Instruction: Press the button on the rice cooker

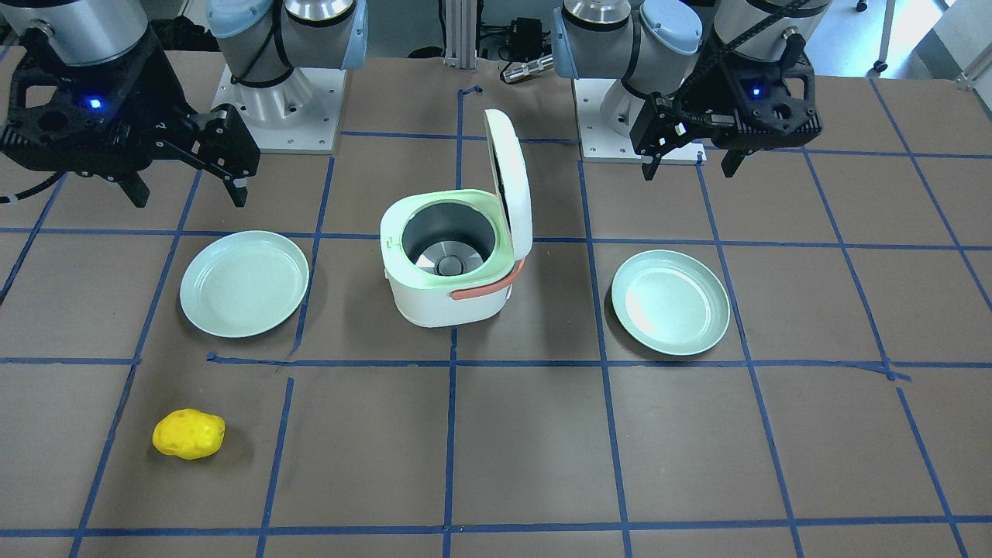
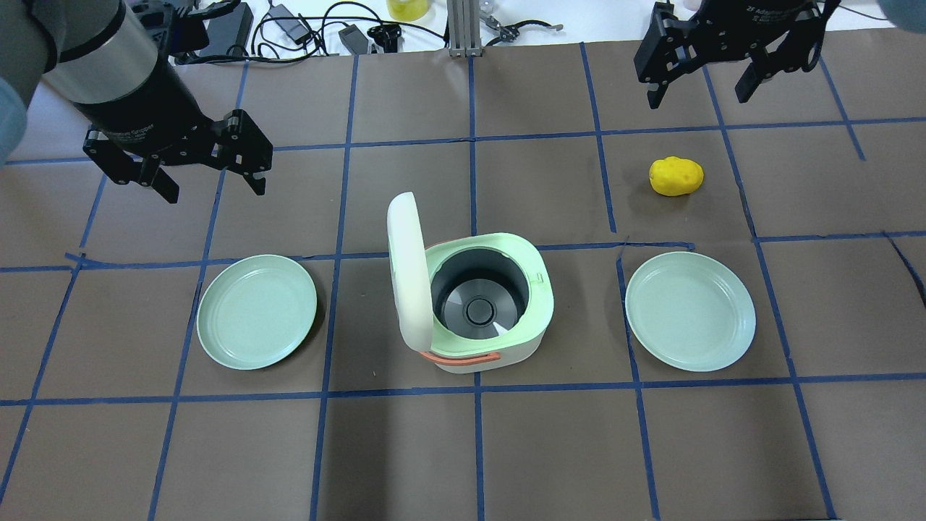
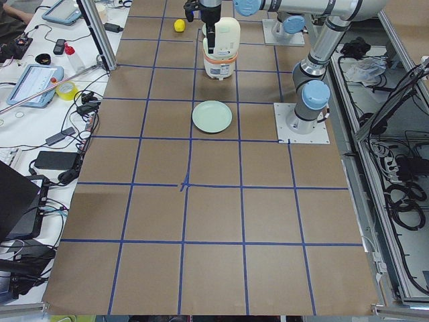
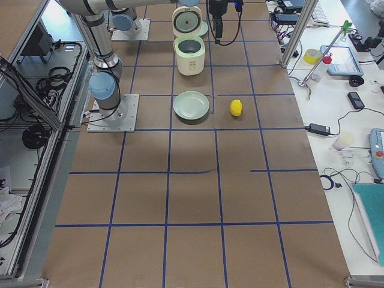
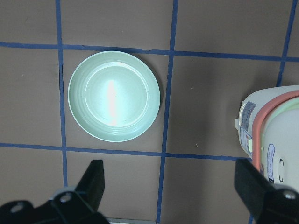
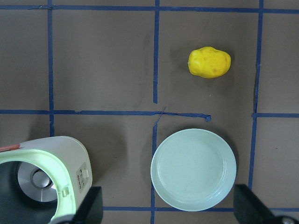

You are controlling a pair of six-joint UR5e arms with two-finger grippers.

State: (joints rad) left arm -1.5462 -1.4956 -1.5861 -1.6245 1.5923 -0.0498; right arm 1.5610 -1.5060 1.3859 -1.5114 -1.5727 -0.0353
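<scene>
The white rice cooker with a mint rim stands at the table's middle. Its lid stands open and upright, and the empty inner pot shows. The lid's outer top shows partly in the left wrist view, with an oval label. The button cannot be made out in any view. My left gripper is open and empty, raised to the left of and beyond the cooker. My right gripper is open and empty, raised far to the right of and beyond it.
A mint plate lies left of the cooker and another lies right of it. A yellow lumpy object lies beyond the right plate. The arm bases stand behind the cooker.
</scene>
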